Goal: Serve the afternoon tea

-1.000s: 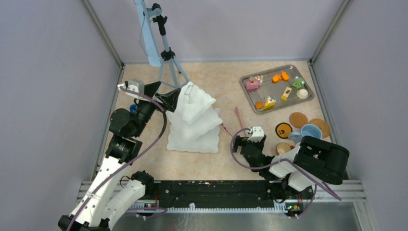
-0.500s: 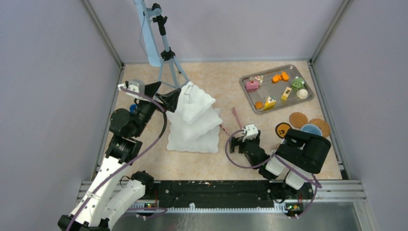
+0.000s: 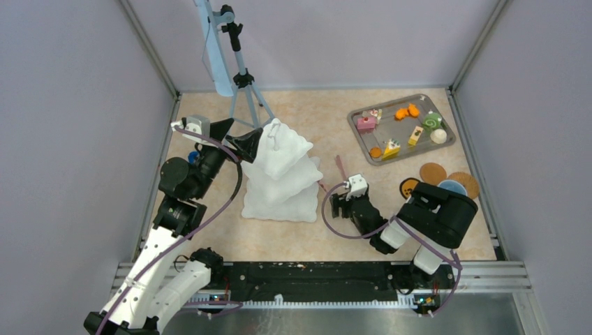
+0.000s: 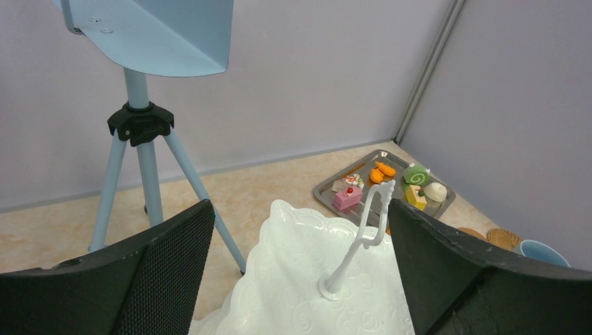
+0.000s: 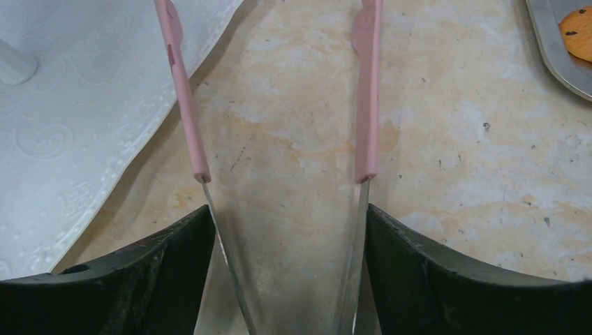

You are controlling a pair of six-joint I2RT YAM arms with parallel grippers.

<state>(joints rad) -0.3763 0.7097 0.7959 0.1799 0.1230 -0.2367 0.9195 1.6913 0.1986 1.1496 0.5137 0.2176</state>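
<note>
right gripper (image 5: 286,209) wide, straddling tongs (image 5: 367,105), likely to pinch them; tray (image 5: 551,43) ahead-right. left gripper (image 4: 299,209) wide short of stand handle (image 4: 363,230), not clamping.

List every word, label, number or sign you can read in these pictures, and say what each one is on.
No text can be read in any view.
Dark round coaster: it carries an orange mark, too small to make out.
White tiered stand: only embossed swirls, no letters.
Pink tongs: plain, no marking visible.
</note>
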